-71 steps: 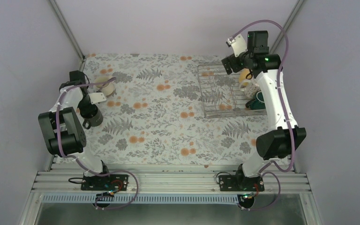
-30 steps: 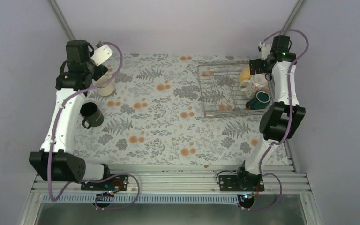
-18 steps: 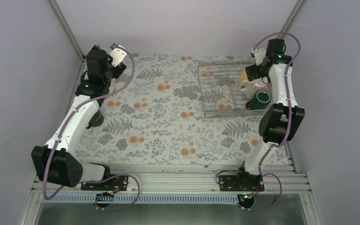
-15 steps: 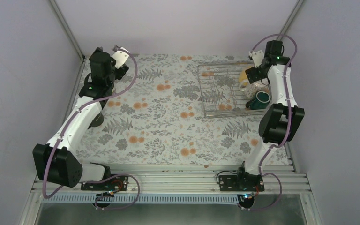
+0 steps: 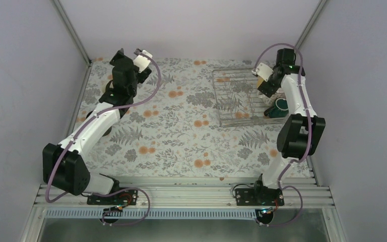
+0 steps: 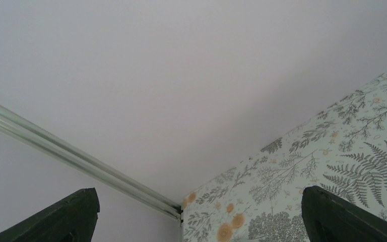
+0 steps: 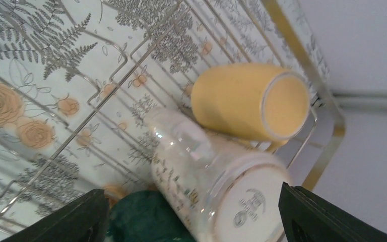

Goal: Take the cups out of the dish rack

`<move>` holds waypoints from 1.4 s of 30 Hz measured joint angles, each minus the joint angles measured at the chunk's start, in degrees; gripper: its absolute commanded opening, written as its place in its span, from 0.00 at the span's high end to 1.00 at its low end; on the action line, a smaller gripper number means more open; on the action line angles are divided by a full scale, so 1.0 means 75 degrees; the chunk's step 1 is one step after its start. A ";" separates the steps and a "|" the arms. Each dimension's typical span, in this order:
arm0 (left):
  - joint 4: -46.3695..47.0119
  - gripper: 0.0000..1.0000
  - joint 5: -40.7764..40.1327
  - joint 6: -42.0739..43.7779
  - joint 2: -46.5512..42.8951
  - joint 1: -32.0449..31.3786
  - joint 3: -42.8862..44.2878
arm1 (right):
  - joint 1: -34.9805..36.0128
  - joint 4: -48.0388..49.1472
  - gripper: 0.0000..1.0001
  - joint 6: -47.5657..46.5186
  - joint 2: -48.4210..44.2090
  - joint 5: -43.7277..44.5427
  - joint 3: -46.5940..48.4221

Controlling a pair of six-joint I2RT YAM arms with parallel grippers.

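Observation:
The dish rack (image 5: 234, 101) stands at the back right of the table. In the right wrist view three cups lie in the rack (image 7: 131, 55): an orange-yellow cup (image 7: 232, 98) on its side, a cream-white cup (image 7: 216, 171) with its base toward me, and a dark green cup (image 7: 141, 217) below it. My right gripper (image 7: 191, 191) is open, its fingers (image 7: 75, 217) standing wide either side of the cream and green cups without pinching them. From above, the right gripper (image 5: 266, 84) hangs over the rack's far right end beside the green cup (image 5: 281, 105). My left gripper (image 6: 199, 194) is open and holds nothing.
The left gripper (image 5: 118, 55) points at the back left corner, where an aluminium post (image 6: 75, 159) meets the floral table cover (image 6: 332, 166). Grey walls close in on three sides. The rack's upright tines (image 5: 249, 103) stand just left of the cups.
The left arm has swung from the left edge toward the back, to the right. The right gripper has come down and to the right over the rack's cups, its jaws slightly narrower.

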 measured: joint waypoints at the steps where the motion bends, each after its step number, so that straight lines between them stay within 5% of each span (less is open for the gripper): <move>1: 0.0044 0.00 -0.0058 0.0006 0.0032 -0.0047 -0.0020 | 0.0032 0.0006 0.14 -0.0122 0.0096 -0.0009 0.0178; 16: 0.0627 0.00 -0.0548 0.0152 0.0513 -0.0306 -0.0044 | 0.0236 -0.1789 0.14 -0.1416 0.2113 -0.0085 0.2334; 34: 0.0638 0.00 -0.0510 0.0117 0.0895 -0.0306 -0.0052 | 0.0172 -0.1422 0.14 -0.1676 0.3098 0.0184 0.2585; 42: 0.0650 0.00 -0.0431 0.0090 0.0973 -0.0306 -0.0052 | 0.0122 -0.1763 0.22 -0.1676 0.3809 0.0469 0.3526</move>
